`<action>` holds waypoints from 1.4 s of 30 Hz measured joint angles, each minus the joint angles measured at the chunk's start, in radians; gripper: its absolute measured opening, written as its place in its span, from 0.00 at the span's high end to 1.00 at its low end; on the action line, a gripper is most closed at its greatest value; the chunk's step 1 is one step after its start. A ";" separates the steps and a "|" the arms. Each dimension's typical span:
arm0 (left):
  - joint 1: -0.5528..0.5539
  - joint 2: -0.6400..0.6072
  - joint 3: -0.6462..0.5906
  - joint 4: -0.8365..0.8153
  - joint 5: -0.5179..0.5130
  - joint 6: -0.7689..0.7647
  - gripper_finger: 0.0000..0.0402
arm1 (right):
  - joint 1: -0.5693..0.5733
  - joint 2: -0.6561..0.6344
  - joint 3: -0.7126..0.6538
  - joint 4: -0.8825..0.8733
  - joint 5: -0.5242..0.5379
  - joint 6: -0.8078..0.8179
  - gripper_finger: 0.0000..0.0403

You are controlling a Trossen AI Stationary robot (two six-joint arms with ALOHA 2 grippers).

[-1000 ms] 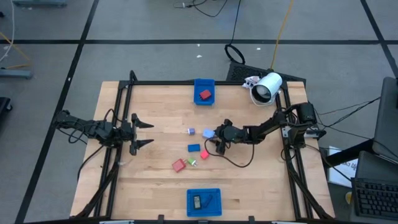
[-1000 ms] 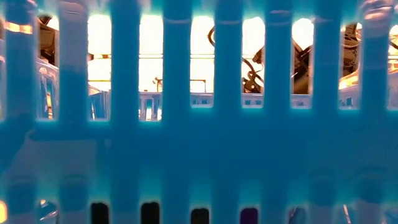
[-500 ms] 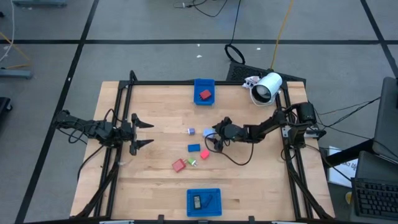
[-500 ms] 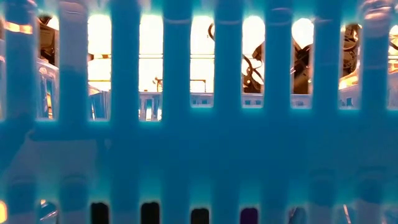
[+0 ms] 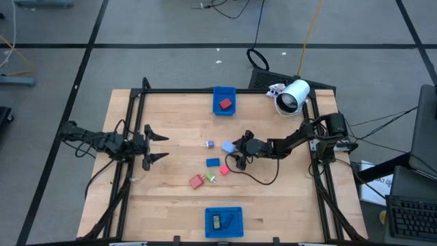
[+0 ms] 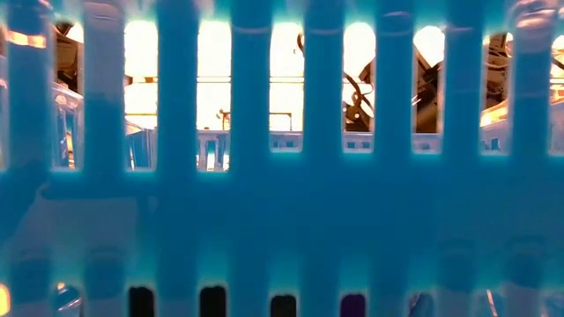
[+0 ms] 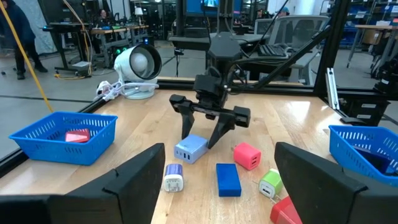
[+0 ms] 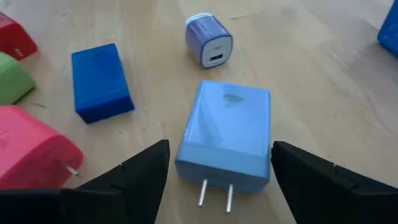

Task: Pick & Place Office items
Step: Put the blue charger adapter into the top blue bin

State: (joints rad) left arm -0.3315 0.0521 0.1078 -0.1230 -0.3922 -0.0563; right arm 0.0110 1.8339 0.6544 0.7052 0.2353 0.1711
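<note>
Right wrist view puts us directly over a light blue charger [image 8: 227, 134], its two metal prongs pointing toward the bottom edge of the frame, lying flat between our right gripper's [image 8: 217, 171] spread fingers [image 8: 146, 171]; neither finger touches it, so the jaws stand open around it. Near the top of that frame we see a purple cube charger [image 8: 209, 40] with a USB slot, at left a dark blue block [image 8: 101, 81], and along the left edge a pink charger [image 8: 31, 146], a green piece [image 8: 11, 78] and a red corner [image 8: 12, 34]. We can read no writing or brand on any of them.

From above, the right gripper [image 5: 235, 154] sits just right of the table's [image 5: 171, 116] centre, with the loose pieces clustered to its left and lower left. The left gripper [image 5: 156, 145] hangs at the left side, its fingers apart and holding nothing, well clear of the cluster.

We count two blue baskets: one at top centre [image 5: 224, 91] holding a red item [image 5: 225, 104], one at bottom centre [image 5: 224, 212] holding two dark pieces [image 5: 222, 221]. A white cylindrical device [image 5: 293, 96] stands at upper right.

The left wrist view shows the right arm's fingers straddling the light blue charger, which the overhead also shows. The low view is filled by a blue basket wall [image 6: 282, 211].
</note>
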 joint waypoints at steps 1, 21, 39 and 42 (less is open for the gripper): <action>0.000 0.000 0.000 0.000 0.000 0.000 0.23 | -0.001 0.000 0.000 0.000 0.001 0.000 0.35; 0.000 0.000 0.000 0.000 0.000 0.000 0.22 | -0.001 0.000 0.001 -0.003 0.003 0.050 0.48; 0.000 0.000 0.000 -0.001 0.000 0.000 0.20 | 0.003 -0.166 0.000 -0.025 -0.004 -0.009 0.48; 0.000 0.000 0.000 -0.001 0.000 0.000 0.19 | 0.004 -0.209 0.000 -0.054 -0.008 -0.015 0.48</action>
State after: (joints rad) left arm -0.3315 0.0521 0.1078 -0.1238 -0.3920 -0.0563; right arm 0.0151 1.6252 0.6548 0.6512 0.2273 0.1562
